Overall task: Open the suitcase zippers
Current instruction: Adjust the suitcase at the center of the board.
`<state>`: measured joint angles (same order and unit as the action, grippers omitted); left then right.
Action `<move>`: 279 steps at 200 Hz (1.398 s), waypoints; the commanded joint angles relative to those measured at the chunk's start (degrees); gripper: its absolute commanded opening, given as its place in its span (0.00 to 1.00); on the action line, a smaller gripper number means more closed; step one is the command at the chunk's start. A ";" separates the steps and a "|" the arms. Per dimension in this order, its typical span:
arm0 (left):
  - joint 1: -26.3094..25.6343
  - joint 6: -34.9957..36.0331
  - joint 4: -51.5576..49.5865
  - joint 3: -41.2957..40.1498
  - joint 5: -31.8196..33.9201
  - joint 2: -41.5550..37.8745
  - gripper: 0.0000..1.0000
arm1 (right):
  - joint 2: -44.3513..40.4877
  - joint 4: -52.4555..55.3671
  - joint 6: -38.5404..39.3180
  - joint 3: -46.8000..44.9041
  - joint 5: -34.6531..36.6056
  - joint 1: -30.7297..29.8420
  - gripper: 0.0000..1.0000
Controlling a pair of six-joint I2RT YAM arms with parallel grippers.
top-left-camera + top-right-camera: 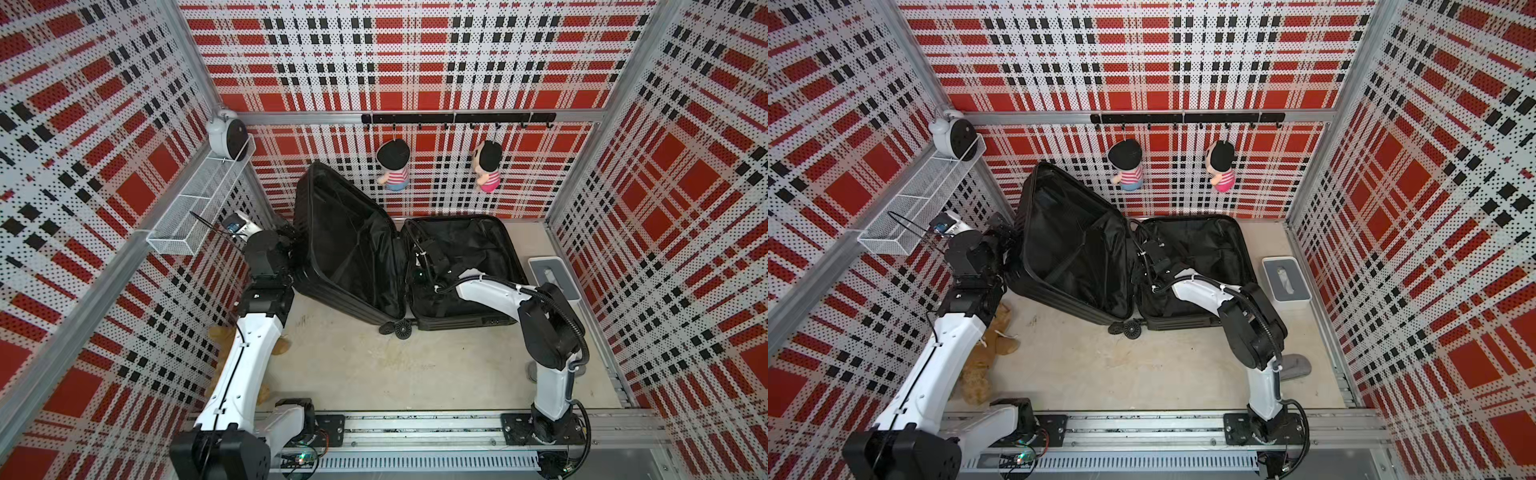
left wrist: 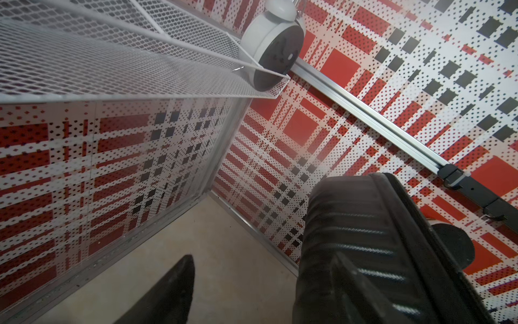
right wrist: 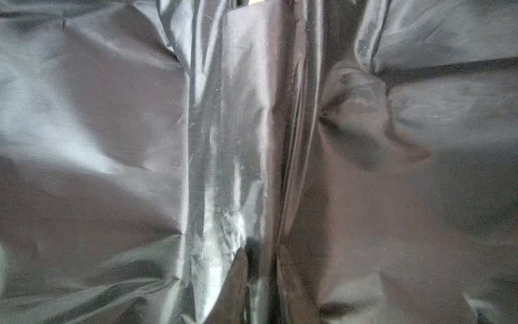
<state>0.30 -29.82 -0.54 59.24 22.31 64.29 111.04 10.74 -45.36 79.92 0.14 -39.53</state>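
The suitcase [image 1: 345,257] stands at the back of the counter [image 1: 374,365], spread wide. One half lies flat with its black lining up. The other half is tilted up on its edge, leaning to the left, its hollow facing the flat half.

Since the two halves are apart, the outer zippers [image 2: 417,230] along the rims look undone all the way round. I cannot make out any pulls.

The left pincer [image 1: 292,243] is at the outer, ribbed side of the raised half. The left wrist view shows it released and spread wide, with one finger [image 2: 173,291] free over the counter and the ribbed shell beside the other. It seems to prop that half rather than grip it.

The right pincer [image 1: 422,270] reaches down into the flat half near the hinge. The right wrist view shows only creased lining close up. This pincer is nearly closed, but I cannot tell whether it has hold of any cloth.

The step in hand looks like the tail of the job: either settling the halves open or hunting for an inner zip in the lining. Next, the right arm needs to lift clear without dragging the cloth. The left arm need not brace the raised half to keep it from dropping shut. The tissue box [image 1: 552,278] sits just beside the flat half, out of the way.
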 commanded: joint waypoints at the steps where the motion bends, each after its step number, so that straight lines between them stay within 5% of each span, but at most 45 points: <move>1: -0.98 2.96 -11.90 -1.01 -4.55 3.46 0.77 | 1.70 10.00 -2.04 -3.86 2.78 0.15 0.19; 38: 1.80 4.28 -17.80 3.17 2.65 -1.66 0.80 | 1.30 8.29 -3.01 -4.44 1.44 0.14 0.22; 80: 9.04 5.48 -22.61 6.05 1.99 -3.57 0.81 | 2.47 6.55 -4.50 -3.72 -0.39 0.15 0.24; 86: 9.72 5.48 -22.76 5.97 1.43 -3.96 0.84 | 2.42 6.02 -4.68 -3.81 -0.59 0.15 0.24; 89: 9.88 5.45 -22.83 5.97 1.19 -4.19 0.99 | 2.54 5.84 -4.74 -3.73 -0.65 0.15 0.24; 103: 10.25 5.17 -23.15 6.28 0.62 -4.94 0.98 | 2.74 5.32 -5.06 -3.39 -0.76 0.15 0.25; 130: 9.99 4.54 -23.53 6.79 -2.36 -5.44 0.98 | 2.56 4.90 -5.09 -2.24 -1.41 0.07 0.35; 165: 9.02 4.58 -23.76 7.41 -1.15 -9.07 0.98 | 0.21 4.37 -3.58 -1.62 -1.30 -0.20 0.68; 224: 10.02 5.24 -26.98 11.23 1.25 -10.46 0.98 | -4.17 4.03 -1.08 -1.26 -0.81 -0.81 1.00; 279: 7.42 5.18 -26.71 13.38 -6.35 -14.89 0.98 | -18.39 -6.84 9.88 -11.60 -1.58 -1.60 1.00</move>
<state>9.45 -25.39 -27.09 70.96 20.08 50.48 101.89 11.44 -42.00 73.17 -0.05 -40.42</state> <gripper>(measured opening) 0.983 0.995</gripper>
